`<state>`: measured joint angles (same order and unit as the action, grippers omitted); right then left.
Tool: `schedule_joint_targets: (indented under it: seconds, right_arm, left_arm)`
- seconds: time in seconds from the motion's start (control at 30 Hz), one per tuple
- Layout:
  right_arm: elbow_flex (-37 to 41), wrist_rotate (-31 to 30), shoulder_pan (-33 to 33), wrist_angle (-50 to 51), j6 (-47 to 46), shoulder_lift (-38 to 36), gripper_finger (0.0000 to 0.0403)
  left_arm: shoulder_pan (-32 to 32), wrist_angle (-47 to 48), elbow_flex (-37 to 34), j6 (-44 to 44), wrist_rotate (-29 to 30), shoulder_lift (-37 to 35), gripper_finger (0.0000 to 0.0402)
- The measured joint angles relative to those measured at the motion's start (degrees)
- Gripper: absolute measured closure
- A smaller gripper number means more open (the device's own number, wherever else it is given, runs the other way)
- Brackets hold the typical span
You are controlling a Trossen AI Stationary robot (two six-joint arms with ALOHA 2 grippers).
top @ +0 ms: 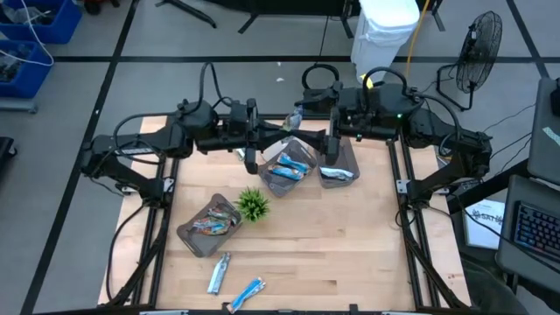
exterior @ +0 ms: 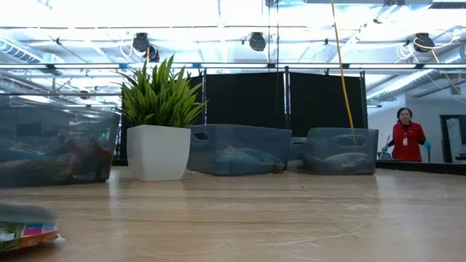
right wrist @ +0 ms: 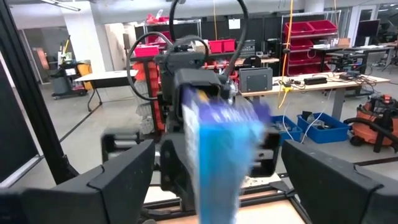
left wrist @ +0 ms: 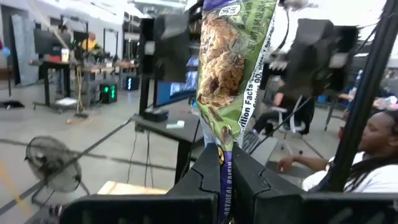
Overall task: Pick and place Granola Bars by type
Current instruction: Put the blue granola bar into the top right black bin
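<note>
A green-printed granola bar (left wrist: 230, 68) is high above the table's far middle, and my left gripper (left wrist: 225, 158) is shut on it. In the high view the bar (top: 295, 117) lies between my left gripper (top: 276, 129) and my right gripper (top: 317, 131), which face each other. In the right wrist view the same bar (right wrist: 217, 143) shows bluish and blurred. It stands between the wide-open fingers of my right gripper (right wrist: 217, 155), which do not visibly touch it. Two more bars (top: 219, 273) (top: 249, 293) lie flat on the table near the front. My left gripper pinches one end of the granola bar (left wrist: 220, 167) between its two fingers. The fingers lie about level and point toward the table's right side. The rest of the bar sticks out past the fingertips toward my right gripper, lifted clear of the table and trays.
Two grey trays (top: 302, 150) (top: 348, 157) with bars stand below the grippers, and a third tray (top: 188, 234) is at the near left. A small green plant (top: 254, 204) stands mid-table. A bar (exterior: 25, 229) lies close to the low camera. People show beyond the table.
</note>
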<state>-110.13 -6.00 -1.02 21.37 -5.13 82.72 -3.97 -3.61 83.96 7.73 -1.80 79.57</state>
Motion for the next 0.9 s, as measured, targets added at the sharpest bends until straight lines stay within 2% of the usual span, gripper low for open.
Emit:
schedule_joint_targets:
  seconds: [0.2,0.3,0.9]
  right_arm:
    - [0.0,0.1,0.0,1.0,0.2,0.0,0.0067]
    - [0.0,0.1,0.0,1.2,0.2,0.0,0.0087]
    - [0.0,0.1,0.0,0.9,0.2,0.0,0.0331]
  left_arm:
    - [0.0,-1.0,0.0,0.2,0.1,0.0,0.0391]
    - [0.3,-1.0,0.0,0.3,0.0,0.0,0.0391]
    - [0.2,-1.2,0.0,1.6,-0.2,0.0,0.039]
